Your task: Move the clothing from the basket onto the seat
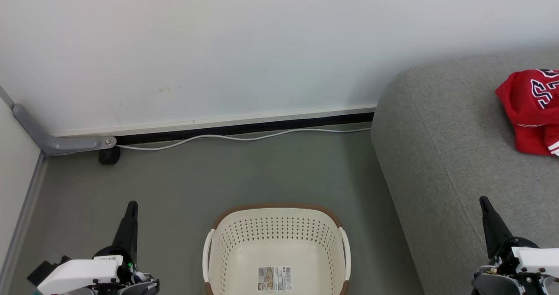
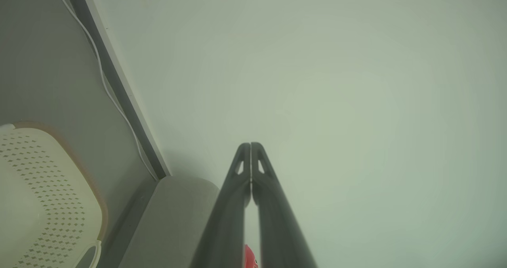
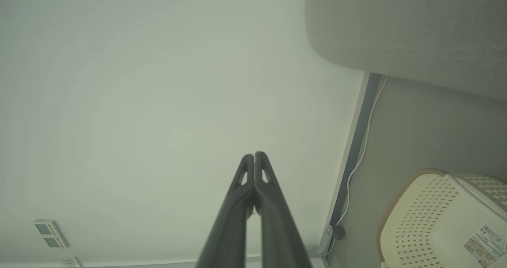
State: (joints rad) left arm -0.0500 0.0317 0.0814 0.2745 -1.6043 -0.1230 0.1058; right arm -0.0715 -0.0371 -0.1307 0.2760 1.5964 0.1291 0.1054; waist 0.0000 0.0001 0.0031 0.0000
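Note:
The cream basket (image 1: 275,225) with a brown rim stands on the floor at the bottom centre; its inside holds nothing but a barcode sticker. Red clothing (image 1: 530,111) with white trim and dark lettering lies on the grey seat (image 1: 441,146) at the right. My left gripper (image 1: 131,205) is shut at the lower left, left of the basket. My right gripper (image 1: 484,200) is shut at the lower right, over the seat's front. In the left wrist view the left gripper (image 2: 250,144) has its fingers pressed together, with the basket (image 2: 47,192), the seat (image 2: 174,216) and a sliver of red clothing (image 2: 248,257) behind. The right gripper (image 3: 254,154) is likewise closed, over the seat (image 3: 404,26).
A white wall (image 1: 218,46) runs behind, with a white cable (image 1: 244,137) along its dark baseboard. A grey bracket (image 1: 56,143) and a black foot (image 1: 109,155) sit in the left corner. Grey floor (image 1: 262,173) lies between basket and wall. Wall switches (image 3: 49,234) show in the right wrist view.

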